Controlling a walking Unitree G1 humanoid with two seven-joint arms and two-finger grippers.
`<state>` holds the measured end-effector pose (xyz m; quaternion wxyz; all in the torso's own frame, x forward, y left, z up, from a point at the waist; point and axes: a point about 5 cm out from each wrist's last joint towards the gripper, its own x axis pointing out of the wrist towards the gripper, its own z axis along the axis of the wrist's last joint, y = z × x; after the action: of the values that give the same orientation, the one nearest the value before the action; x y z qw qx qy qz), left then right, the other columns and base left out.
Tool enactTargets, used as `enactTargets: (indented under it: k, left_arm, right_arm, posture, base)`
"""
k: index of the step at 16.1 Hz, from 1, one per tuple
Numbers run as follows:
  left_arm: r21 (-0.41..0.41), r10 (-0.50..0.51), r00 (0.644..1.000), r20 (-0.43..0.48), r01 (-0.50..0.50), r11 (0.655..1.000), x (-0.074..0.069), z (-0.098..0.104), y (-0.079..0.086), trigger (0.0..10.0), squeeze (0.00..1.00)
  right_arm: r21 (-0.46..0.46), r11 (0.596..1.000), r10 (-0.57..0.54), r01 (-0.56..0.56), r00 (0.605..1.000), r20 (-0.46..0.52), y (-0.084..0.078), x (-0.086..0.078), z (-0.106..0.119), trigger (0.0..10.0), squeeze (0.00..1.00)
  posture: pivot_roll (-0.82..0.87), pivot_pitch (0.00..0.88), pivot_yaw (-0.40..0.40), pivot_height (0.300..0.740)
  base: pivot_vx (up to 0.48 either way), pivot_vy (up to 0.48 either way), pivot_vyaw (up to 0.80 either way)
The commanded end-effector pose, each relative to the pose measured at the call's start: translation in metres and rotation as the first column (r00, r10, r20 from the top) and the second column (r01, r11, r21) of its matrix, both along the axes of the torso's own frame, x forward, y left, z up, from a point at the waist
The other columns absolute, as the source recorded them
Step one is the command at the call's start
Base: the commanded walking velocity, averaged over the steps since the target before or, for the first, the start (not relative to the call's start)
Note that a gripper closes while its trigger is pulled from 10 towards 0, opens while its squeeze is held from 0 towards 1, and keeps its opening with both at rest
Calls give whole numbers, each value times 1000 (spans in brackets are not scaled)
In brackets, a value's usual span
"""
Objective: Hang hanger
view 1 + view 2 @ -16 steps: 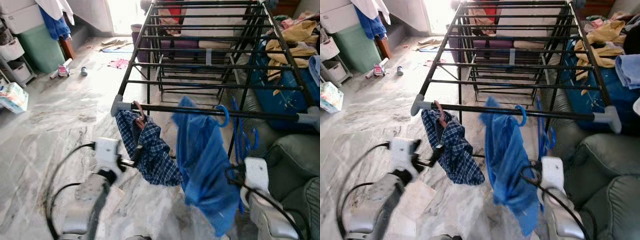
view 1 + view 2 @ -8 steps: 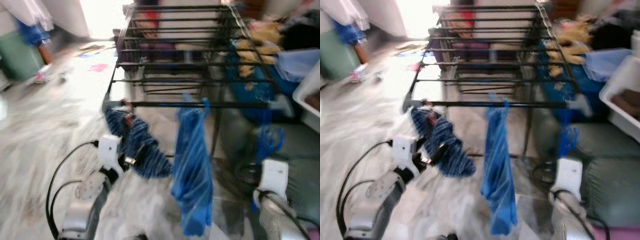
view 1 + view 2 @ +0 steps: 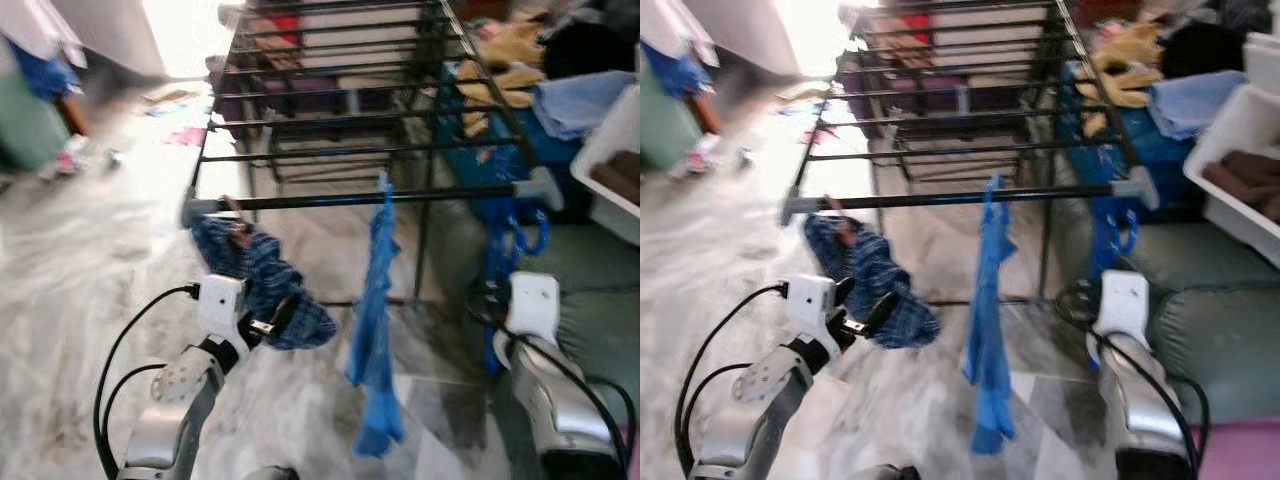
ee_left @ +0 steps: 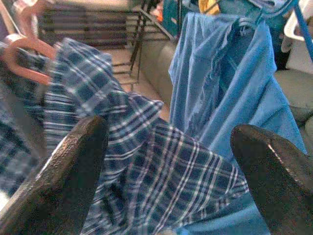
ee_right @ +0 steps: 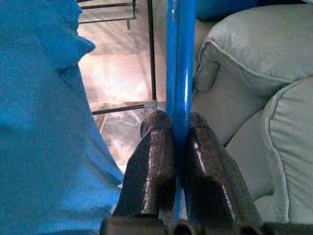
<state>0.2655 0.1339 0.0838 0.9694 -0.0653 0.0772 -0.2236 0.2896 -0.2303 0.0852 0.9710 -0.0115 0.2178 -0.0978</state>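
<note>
Right gripper (image 5: 178, 142): jaws clamped on blue hanger (image 5: 180, 58). Left gripper (image 4: 166, 147): jaws apart at plaid shirt (image 4: 137, 161) hanging on rack (image 3: 360, 198).

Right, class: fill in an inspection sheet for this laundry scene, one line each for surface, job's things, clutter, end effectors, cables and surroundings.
Surface: pale marble floor, blurred.
Job's things: black drying rack; plaid shirt on a pink hanger at the front rail's left end; blue shirt hanging mid-rail; blue hanger.
Clutter: small items on the floor, too blurred to name; clothes heap.
End effectors: left end effector open at the plaid shirt; right end effector shut on the blue hanger.
Cables: black cables looping off the left arm.
Surroundings: grey sofa; white bin.
</note>
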Motion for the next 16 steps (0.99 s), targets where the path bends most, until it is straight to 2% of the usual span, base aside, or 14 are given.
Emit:
enactTargets:
  k: [1, 3, 5, 8, 12, 14, 16]
  left_arm:
    - [12, 7, 1000, 14, -7, 1000, 0, 4, 2, 10000, 0]
    - [19, 10, 1000, 9, -10, 1000, -1, 4, 4, 10000, 0]
    - [28, 8, 1000, 7, -8, 1000, -2, 4, 6, 10000, 0]
    - [34, 12, 1000, 9, -12, 999, -6, 7, 9, 10000, 0]
    - [47, 6, 1000, -7, -6, 999, -8, 6, 8, 10000, 0]
    - [51, 8, 1000, -14, -7, 999, -7, 7, 8, 10000, 0]
    - [51, 7, 1000, -19, -6, 999, -7, 7, 8, 10000, 0]
  right_arm:
    - [5, 1000, 8, -8, 1000, -10, 0, 3, 0, 10000, 0]
    - [32, 999, 26, -26, 1000, 0, -2, 23, 12, 10000, 0]
    - [38, 996, 87, -86, 996, -14, 3, 40, 20, 10000, 0]
    - [23, 985, 172, -172, 985, 19, 13, 59, 38, 10000, 0]
    - [75, 973, 224, -219, 973, -62, 23, 63, 27, 10000, 0]
    - [140, 981, 157, -138, 978, -139, 16, 60, 13, 10000, 0]
    - [151, 985, 111, -84, 978, -178, 5, 56, 3, 10000, 0]
  posture:
    - [-5, 82, 60, 740]
    - [5, 91, 63, 740]
    - [21, 102, 66, 740]
    - [39, 114, 68, 740]
    - [48, 125, 71, 740]
    - [51, 127, 71, 740]
    - [51, 125, 70, 740]
  base:
    - [0, 0, 0]
    - [0, 0, 0]
    - [0, 0, 0]
    - [0, 0, 0]
    - [0, 0, 0]
    - [0, 0, 0]
    - [0, 0, 0]
